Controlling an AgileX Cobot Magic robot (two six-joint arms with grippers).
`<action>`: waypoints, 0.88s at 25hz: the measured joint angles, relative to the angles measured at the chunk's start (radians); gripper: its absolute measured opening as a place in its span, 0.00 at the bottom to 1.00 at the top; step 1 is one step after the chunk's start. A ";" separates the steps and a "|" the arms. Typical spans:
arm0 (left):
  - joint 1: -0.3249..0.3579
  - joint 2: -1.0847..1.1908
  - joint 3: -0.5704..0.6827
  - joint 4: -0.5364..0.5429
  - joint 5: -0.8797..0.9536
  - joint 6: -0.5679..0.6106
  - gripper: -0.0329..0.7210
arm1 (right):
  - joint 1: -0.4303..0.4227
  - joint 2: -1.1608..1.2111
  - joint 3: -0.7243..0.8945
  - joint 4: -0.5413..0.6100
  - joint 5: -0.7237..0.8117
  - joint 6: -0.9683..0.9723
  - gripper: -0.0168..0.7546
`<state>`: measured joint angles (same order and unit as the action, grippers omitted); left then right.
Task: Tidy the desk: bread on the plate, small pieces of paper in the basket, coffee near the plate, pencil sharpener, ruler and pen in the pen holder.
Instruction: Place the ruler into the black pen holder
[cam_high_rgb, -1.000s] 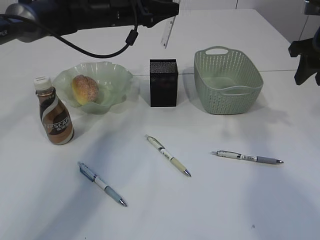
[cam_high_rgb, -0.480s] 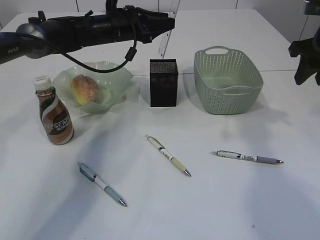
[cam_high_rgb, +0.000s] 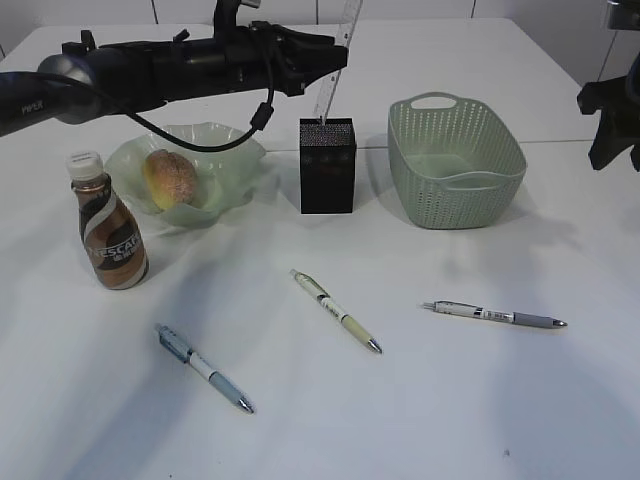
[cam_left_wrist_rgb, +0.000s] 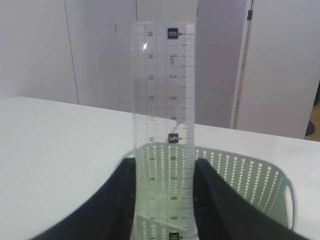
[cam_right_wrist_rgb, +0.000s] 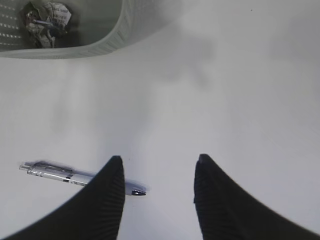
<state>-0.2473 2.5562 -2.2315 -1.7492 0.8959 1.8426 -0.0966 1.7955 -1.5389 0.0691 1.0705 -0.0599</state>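
My left gripper is shut on the clear ruler, which stands almost upright with its lower end at the top of the black mesh pen holder. In the left wrist view the ruler sits between the gripper's fingers. The bread lies on the green plate, with the coffee beside it. Crumpled paper lies in the basket. Three pens lie on the desk. My right gripper hangs open above one pen. The pencil sharpener is out of view.
The left arm stretches across above the plate. The right arm is at the desk's right edge, beyond the basket. The basket shows behind the ruler in the left wrist view.
The left arm has come down with the ruler, and the ruler's lower end has dropped to the top of the pen holder. The right arm has not moved.
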 joint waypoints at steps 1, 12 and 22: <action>0.000 0.003 0.000 0.000 0.000 0.000 0.37 | 0.000 0.000 0.000 0.000 0.000 0.000 0.50; 0.000 0.051 0.000 0.001 -0.002 0.001 0.37 | 0.000 0.000 0.000 0.000 0.000 0.000 0.50; 0.000 0.060 0.000 -0.006 -0.075 0.014 0.37 | 0.000 0.000 0.000 0.000 0.000 0.000 0.50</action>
<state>-0.2473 2.6166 -2.2315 -1.7554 0.8213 1.8566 -0.0966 1.7955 -1.5389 0.0691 1.0705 -0.0599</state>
